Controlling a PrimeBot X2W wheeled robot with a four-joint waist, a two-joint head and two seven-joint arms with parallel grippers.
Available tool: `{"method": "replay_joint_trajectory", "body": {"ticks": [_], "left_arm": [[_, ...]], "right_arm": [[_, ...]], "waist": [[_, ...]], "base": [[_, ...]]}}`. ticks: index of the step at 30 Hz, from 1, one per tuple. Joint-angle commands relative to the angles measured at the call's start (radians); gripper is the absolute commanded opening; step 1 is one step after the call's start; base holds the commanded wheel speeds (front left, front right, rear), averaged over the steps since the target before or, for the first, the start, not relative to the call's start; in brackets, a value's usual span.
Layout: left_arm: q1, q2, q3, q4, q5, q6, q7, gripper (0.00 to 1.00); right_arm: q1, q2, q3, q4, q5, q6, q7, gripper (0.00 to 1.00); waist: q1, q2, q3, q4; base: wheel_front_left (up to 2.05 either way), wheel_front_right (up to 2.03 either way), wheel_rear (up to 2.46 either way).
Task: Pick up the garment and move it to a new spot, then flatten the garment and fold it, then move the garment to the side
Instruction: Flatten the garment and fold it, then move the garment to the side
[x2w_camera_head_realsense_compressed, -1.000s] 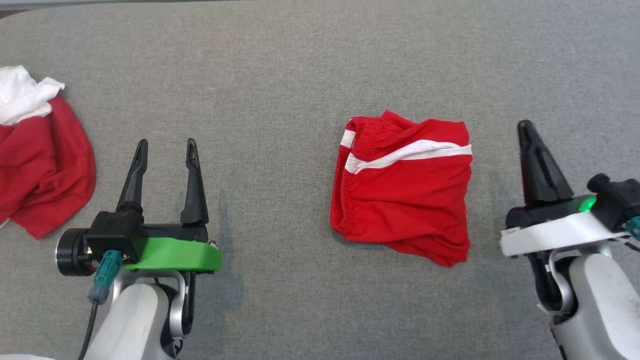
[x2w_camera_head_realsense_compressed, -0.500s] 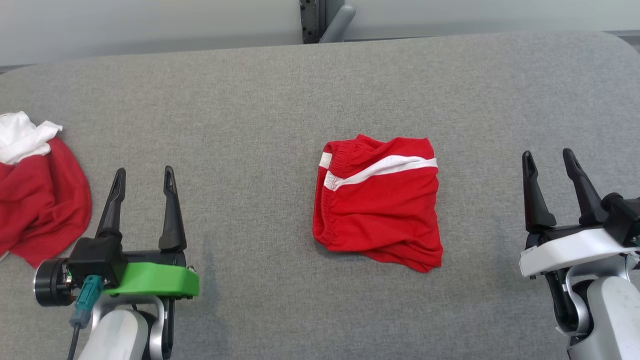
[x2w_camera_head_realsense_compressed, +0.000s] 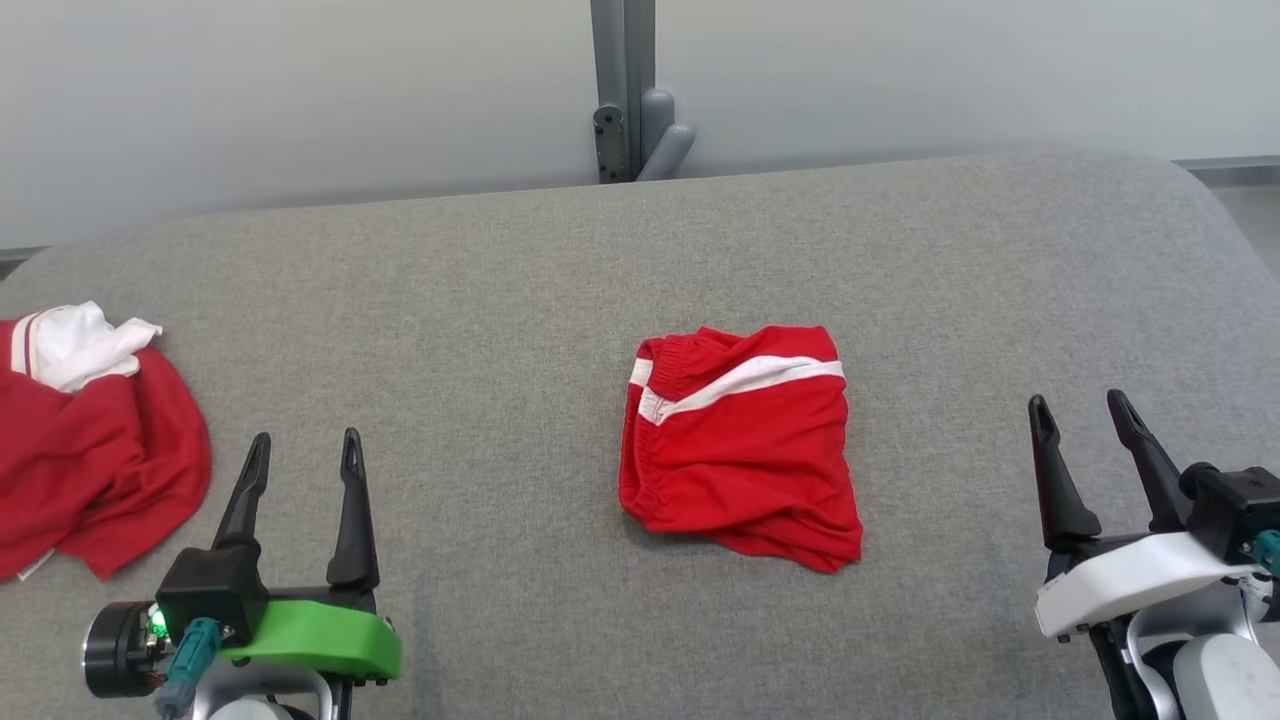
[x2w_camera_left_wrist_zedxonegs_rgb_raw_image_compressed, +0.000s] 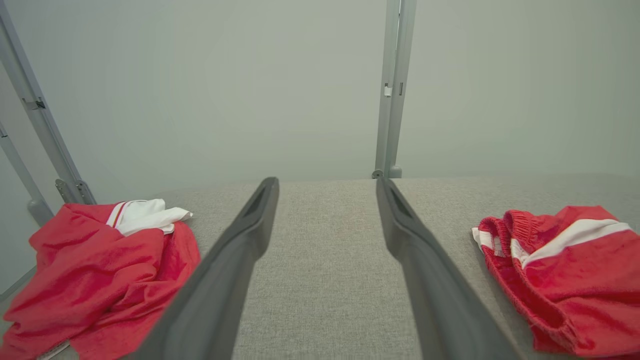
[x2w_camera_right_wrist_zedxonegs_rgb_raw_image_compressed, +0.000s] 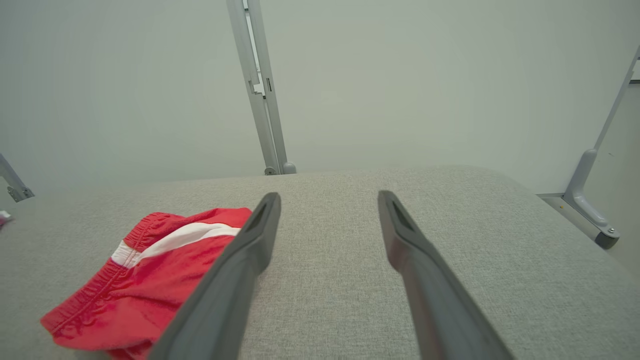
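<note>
Two grippers sit low in the frame, one toward each bottom corner, both with fingers spread wide and nothing between them: the left gripper (x2w_camera_head_realsense_compressed: 306, 438) at lower left, the right gripper (x2w_camera_head_realsense_compressed: 1079, 399) at lower right. Standing apart like this, they leave the middle of the grey padded table (x2w_camera_head_realsense_compressed: 480, 290) open to the head camera, which probably suits a check of the fold.

The garment (x2w_camera_head_realsense_compressed: 740, 450) lies just right of centre, touching neither gripper and somewhat nearer the right one. It is a pair of red shorts folded into a compact, roughly square packet. A white stripe runs diagonally across its upper part, and the gathered elastic waistband forms its left edge (the lower-right corner shows loose layers peeking out). A crumpled red-and-white heap (x2w_camera_head_realsense_compressed: 90, 470) rests at the far left edge.
</note>
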Motion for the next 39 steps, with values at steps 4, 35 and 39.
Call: {"method": "replay_joint_trajectory", "body": {"ticks": [4,35,39], "left_arm": [[0.039,0.015,-0.005,-0.006,-0.009,0.010,0.016,1.00],[0.019,0.028,-0.031,-0.032,-0.012,0.023,0.039,1.00],[-0.018,0.021,-0.042,-0.037,-0.002,0.012,0.032,1.00]], "right_arm": [[0.045,0.007,-0.012,-0.026,-0.017,0.000,0.018,1.00],[0.074,0.013,-0.033,-0.075,-0.015,0.000,0.037,1.00],[0.045,-0.011,-0.021,-0.063,-0.009,0.000,0.047,1.00]], "waist": [[0.0001,0.0000,-0.046,0.005],[0.0001,0.0000,-0.040,0.030],[0.0001,0.0000,-0.003,0.060]], "base": [[0.00,0.00,0.00],[0.00,0.00,0.00],[0.00,0.00,0.00]]}}
